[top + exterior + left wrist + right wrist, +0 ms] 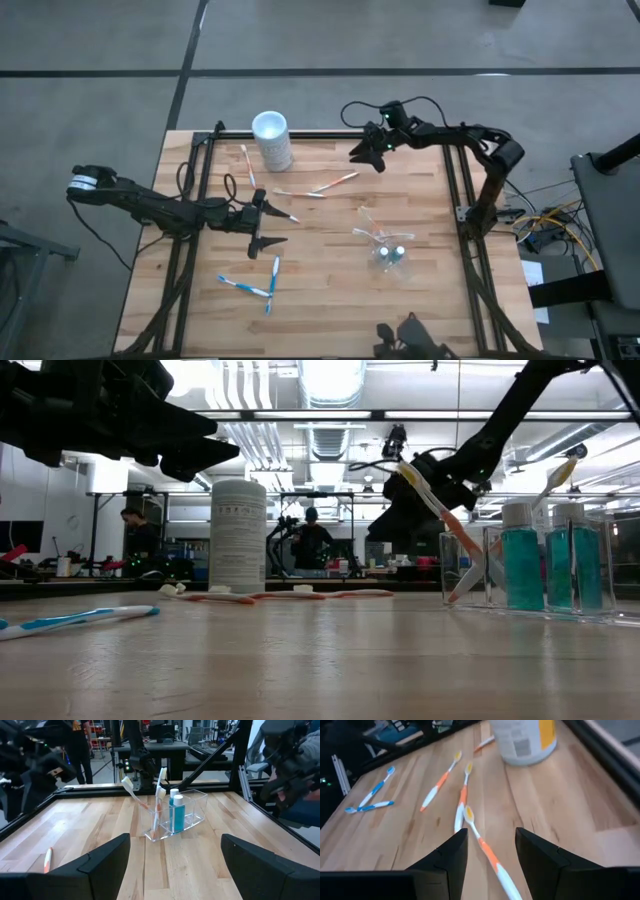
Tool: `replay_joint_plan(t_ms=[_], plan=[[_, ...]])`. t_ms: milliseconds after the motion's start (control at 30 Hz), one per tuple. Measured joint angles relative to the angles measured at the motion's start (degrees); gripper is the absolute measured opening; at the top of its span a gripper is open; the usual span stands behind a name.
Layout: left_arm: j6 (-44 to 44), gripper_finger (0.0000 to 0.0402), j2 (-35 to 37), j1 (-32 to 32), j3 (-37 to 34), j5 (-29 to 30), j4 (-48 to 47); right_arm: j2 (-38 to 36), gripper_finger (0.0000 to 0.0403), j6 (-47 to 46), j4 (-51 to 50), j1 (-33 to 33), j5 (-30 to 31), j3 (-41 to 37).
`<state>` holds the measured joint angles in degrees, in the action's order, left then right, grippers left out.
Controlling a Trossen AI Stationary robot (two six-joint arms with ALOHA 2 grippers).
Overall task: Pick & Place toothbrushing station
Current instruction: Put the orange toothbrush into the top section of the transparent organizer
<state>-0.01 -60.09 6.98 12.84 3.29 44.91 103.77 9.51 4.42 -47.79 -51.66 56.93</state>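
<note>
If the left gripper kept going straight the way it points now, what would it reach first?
Probably the clear holder, which sits dead ahead between the open left gripper's fingers; bare table lies before it.

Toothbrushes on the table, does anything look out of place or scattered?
Yes. The clear holder has only two brushes standing in it. Two blue-and-white toothbrushes lie loose near the left end effector, and orange-and-white ones lie flat by the white cup.

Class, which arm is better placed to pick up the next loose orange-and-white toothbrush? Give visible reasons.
Probably the right: right gripper hovers open directly over an orange-and-white toothbrush. Left gripper sits mid-table, nearer the blue-and-white toothbrushes.
</note>
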Motion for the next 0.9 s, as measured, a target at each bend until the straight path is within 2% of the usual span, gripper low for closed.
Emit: replay_joint_plan(t_ms=[300,567,767,900], plan=[[0.02,0.0319,0.02,0.00,0.00,0.00,0.02,3.20,0.0160,13.24,-11.73,0.02,0.53,2.75],[0.01,0.0319,0.02,-0.01,-0.01,-0.01,0.02,2.97,0.0160,17.24,-11.90,0.29,6.39,1.37],[0.01,0.0319,0.00,-0.01,-0.02,0.00,0.02,2.97,0.0160,20.67,-11.94,1.40,7.06,0.66],[0.00,0.0319,0.00,-0.02,-0.02,-0.02,0.00,2.97,0.0160,20.76,-11.94,2.52,11.44,0.61]])
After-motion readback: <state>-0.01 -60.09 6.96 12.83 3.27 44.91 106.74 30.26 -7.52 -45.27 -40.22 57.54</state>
